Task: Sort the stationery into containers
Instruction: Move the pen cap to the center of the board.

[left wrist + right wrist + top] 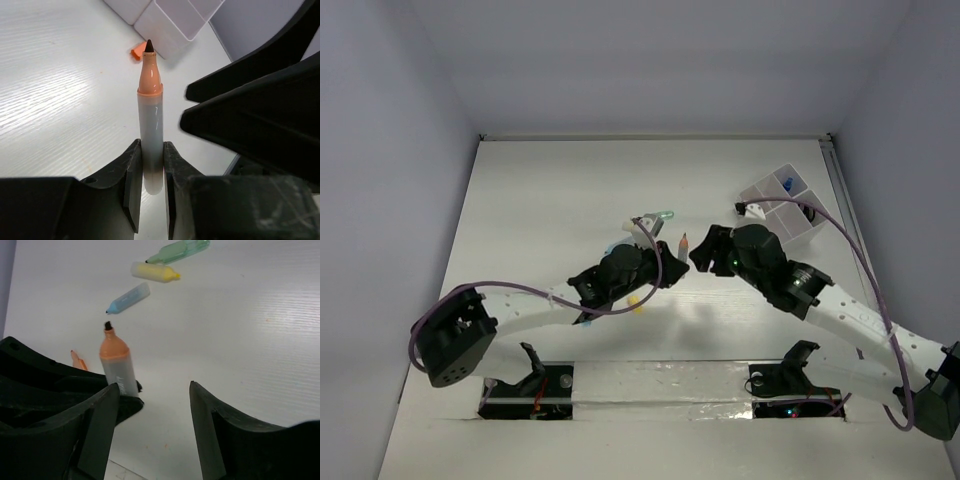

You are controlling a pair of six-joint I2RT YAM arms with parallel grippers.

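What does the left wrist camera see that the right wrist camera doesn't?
Only the left wrist view: a corner of the clear tray and a small orange cap lying just in front of it. Only the right wrist view: a green marker, a yellow marker and a blue marker lying in a loose row. Both: the uncapped orange marker, pinched in the left claw.

Bright overhead light, white glare on the table [60, 100], soft shadows.
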